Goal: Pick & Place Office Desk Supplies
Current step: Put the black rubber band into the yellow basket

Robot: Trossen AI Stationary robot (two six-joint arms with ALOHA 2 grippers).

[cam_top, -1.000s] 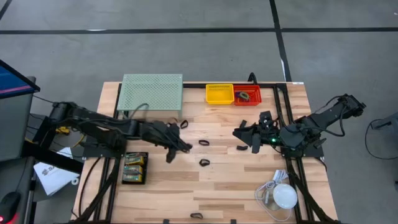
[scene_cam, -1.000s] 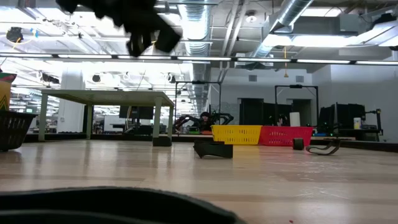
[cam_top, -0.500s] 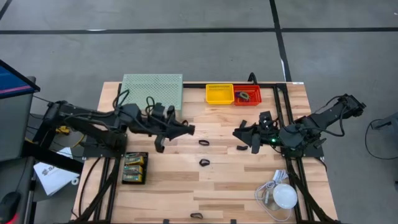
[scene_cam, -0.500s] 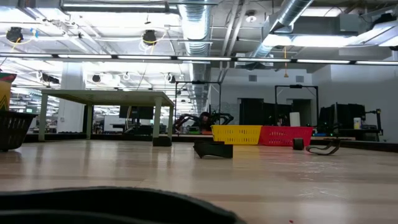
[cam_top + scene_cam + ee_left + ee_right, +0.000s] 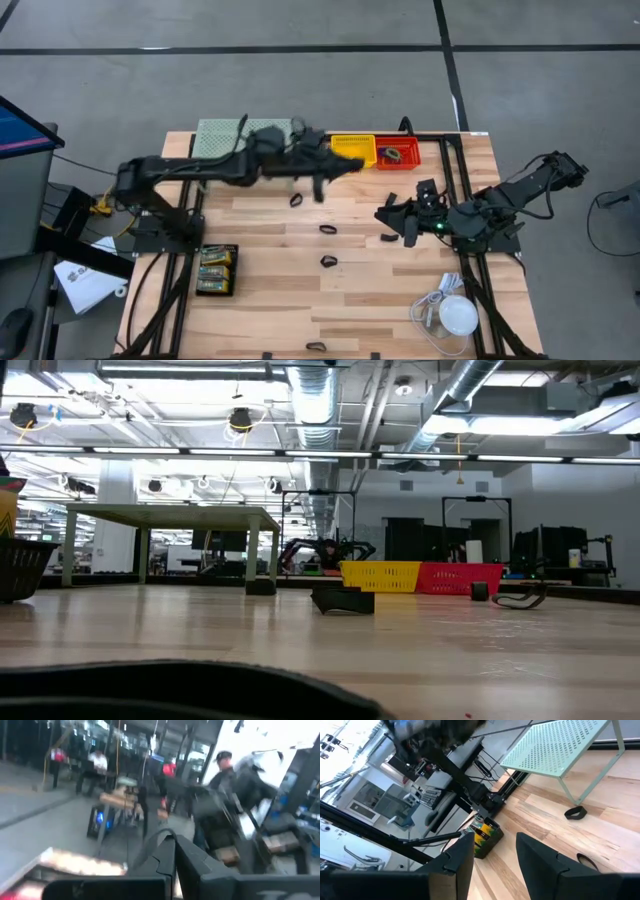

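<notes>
My left gripper (image 5: pixel 356 163) is shut, raised over the near left corner of the yellow bin (image 5: pixel 352 150) at the far edge. A thin dark loop (image 5: pixel 152 842) curves up from its fingertips (image 5: pixel 174 855). The red bin (image 5: pixel 398 153) beside it holds coloured rings. Several black clips lie flat on the wood, among them one (image 5: pixel 296 200) and another (image 5: pixel 328 230). Green card-backed packs (image 5: pixel 217 270) lie at the near left. My right gripper (image 5: pixel 396 214) hangs open above the table's right part with nothing between its fingers (image 5: pixel 495 855). My left gripper appears to pinch the thin dark loop between its two shut fingers, at the loop's lower end (image 5: pixel 169 836). The fingers hide the place of contact. The fingers point about level, toward the far right. The loop is lifted clear of the table and arches up beside the fingertips.
The pale-green mesh stand (image 5: pixel 240 140) stands at the far left, under my left arm. A white dome with a cord (image 5: pixel 458 317) sits at the near right. A black clip (image 5: pixel 343 601) lies mid-table in front of the bins (image 5: pixel 380 576).
My left gripper has risen from low over the middle of the table and swung toward the far edge and right, ending by the yellow bin. It has tipped up from pointing downward to about level. It has stayed shut.
</notes>
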